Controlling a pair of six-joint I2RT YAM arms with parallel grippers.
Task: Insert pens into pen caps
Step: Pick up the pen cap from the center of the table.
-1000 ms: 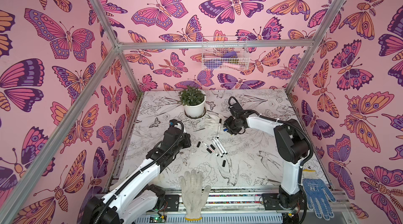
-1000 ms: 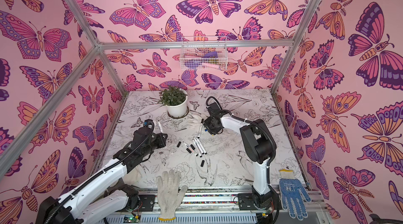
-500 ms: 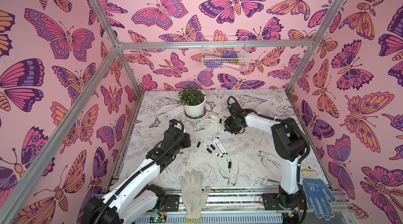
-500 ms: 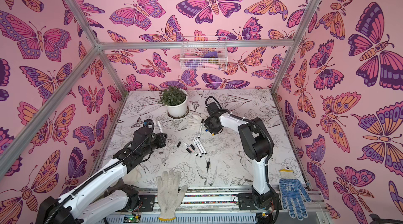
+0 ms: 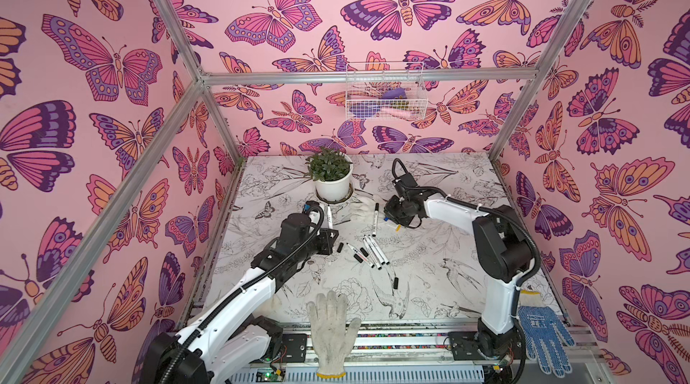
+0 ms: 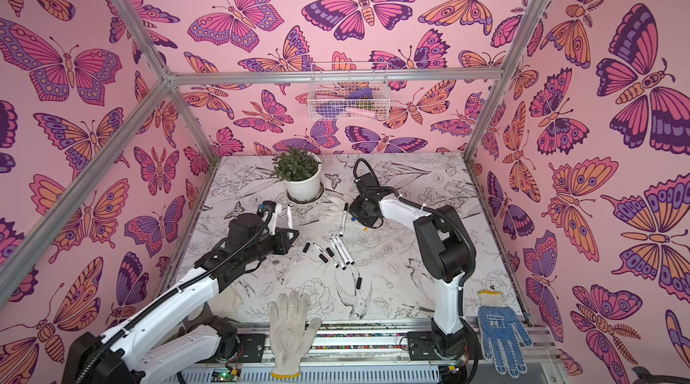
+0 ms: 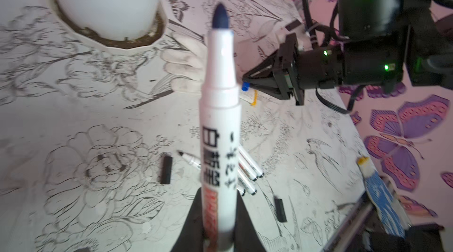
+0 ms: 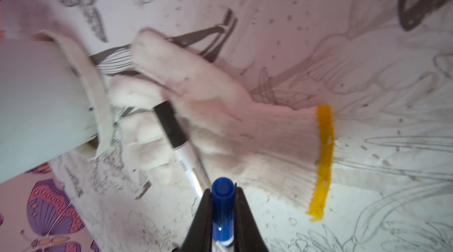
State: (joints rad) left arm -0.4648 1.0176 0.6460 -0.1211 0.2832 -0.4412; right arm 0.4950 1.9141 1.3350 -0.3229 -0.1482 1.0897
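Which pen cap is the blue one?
The blue cap gripped in the right gripper; the loose caps lying on the table are black.

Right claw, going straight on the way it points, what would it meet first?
Most likely the black-capped pen lying on the white glove, just ahead of the right claw and its blue cap. Its height is unclear, so it might pass over.
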